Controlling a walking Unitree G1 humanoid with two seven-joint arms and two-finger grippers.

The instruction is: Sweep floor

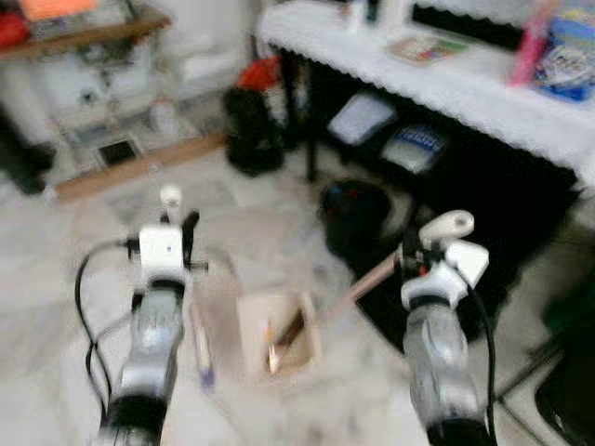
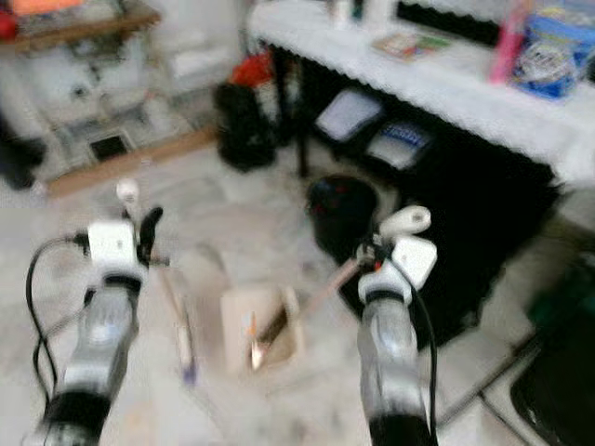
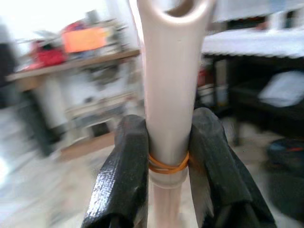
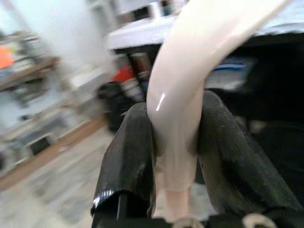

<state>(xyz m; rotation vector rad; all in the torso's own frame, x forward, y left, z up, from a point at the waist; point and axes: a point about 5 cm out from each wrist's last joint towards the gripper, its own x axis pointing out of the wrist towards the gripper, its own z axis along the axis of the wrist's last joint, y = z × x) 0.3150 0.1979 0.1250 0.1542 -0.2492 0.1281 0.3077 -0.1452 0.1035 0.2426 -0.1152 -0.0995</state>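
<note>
My left gripper point(image 1: 181, 228) is shut on a pale broom handle point(image 3: 168, 95) with a hanging hole at its top and an orange rubber band where the fingers point(image 3: 126, 161) clamp it. The stick point(image 1: 198, 334) runs down to the marble floor beside my left arm. My right gripper point(image 1: 418, 253) is shut on the curved pale grip point(image 4: 183, 85) of a long-handled dustpan. Its beige pan point(image 1: 277, 336) sits on the floor between my arms, with some debris inside. The views are blurred.
A black table point(image 1: 446, 79) with a white lace cloth stands at the right, holding a blue packet point(image 1: 567, 56). A black bin point(image 1: 358, 214) stands by its leg. A black bag point(image 1: 251, 125) and wooden shelves point(image 1: 84, 37) are farther back. Open floor lies ahead on the left.
</note>
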